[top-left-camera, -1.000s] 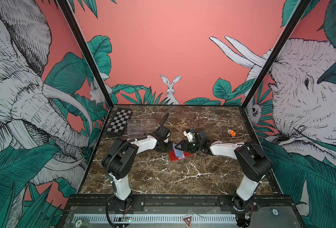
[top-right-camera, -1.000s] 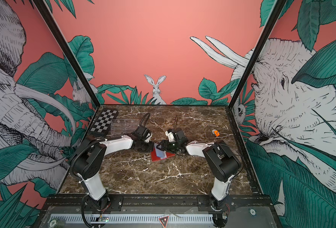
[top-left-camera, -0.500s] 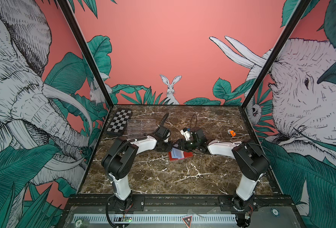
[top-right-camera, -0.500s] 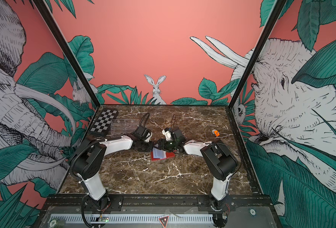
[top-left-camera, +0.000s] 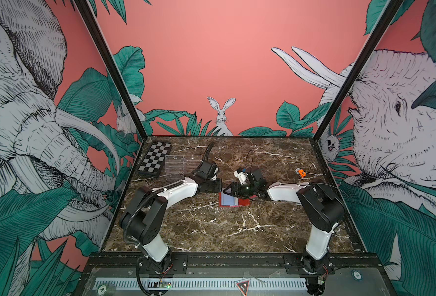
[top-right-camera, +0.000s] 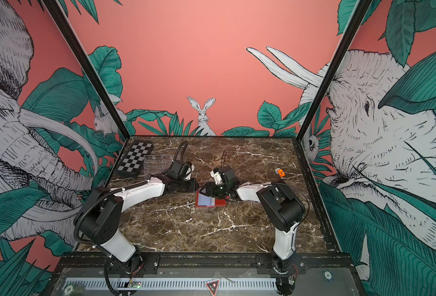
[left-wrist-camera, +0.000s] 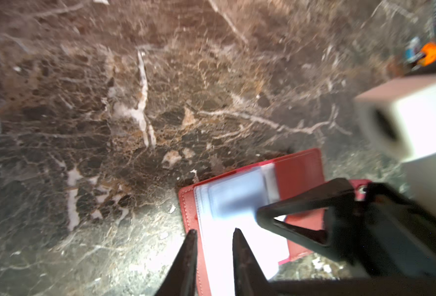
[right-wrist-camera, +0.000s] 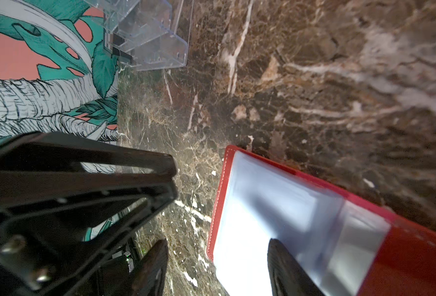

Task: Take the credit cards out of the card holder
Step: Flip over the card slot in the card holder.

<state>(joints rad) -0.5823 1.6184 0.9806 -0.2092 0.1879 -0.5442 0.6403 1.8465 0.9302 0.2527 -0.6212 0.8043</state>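
**Left jaws parted at the holder's edge**

Shut a second earlier, the left gripper [left-wrist-camera: 214, 230] was seen narrowly parted, empty, at the edge of the red leather-like booklet card holder [top-left-camera: 237, 202]. The holder lay open mid-table. The right gripper [right-wrist-camera: 217, 242] was spread wide, holding nothing. Counted: one holder, two grippers, no whitish credit cards out. Extraction was judged unstarted.

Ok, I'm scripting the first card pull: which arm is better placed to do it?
Right, probably. The right claw is wide open, one finger over the clear sleeves of the card holder. The left claw, only narrowly open, sits beside the holder's edge, better suited to pinning it.
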